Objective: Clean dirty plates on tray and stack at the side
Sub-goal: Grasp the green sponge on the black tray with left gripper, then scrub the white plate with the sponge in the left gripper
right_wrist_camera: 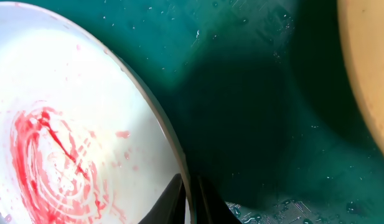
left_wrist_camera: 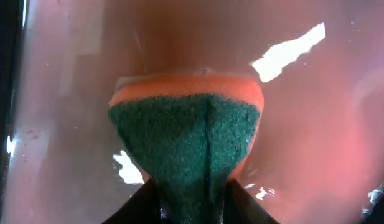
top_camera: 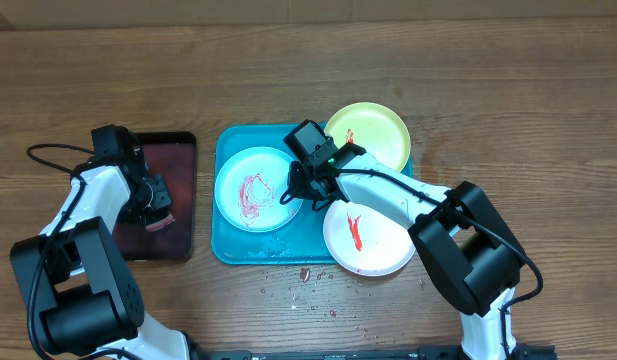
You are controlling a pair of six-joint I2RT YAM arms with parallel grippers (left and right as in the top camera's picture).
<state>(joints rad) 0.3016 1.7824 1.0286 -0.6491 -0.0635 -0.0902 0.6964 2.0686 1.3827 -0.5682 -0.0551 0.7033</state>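
The turquoise tray [top_camera: 230, 246] holds a light-blue-rimmed plate [top_camera: 250, 190] smeared with red sauce, a white plate [top_camera: 373, 250] with a red streak hanging over the tray's front right edge, and a yellow-green plate [top_camera: 373, 130] at its back right. My right gripper [top_camera: 293, 192] is shut on the right rim of the light-blue-rimmed plate [right_wrist_camera: 61, 112], one finger on each side of the rim [right_wrist_camera: 190, 199]. My left gripper [top_camera: 160, 212] is shut on a sponge [left_wrist_camera: 192, 124], green scouring side up, orange below, over the wet black tray [top_camera: 183, 150].
The black tray with reddish inside [left_wrist_camera: 316, 124] lies left of the turquoise tray and holds reddish water. Red crumbs and drops [top_camera: 304, 275] lie on the wooden table in front of the turquoise tray. The yellow-green plate's edge shows in the right wrist view [right_wrist_camera: 366, 68].
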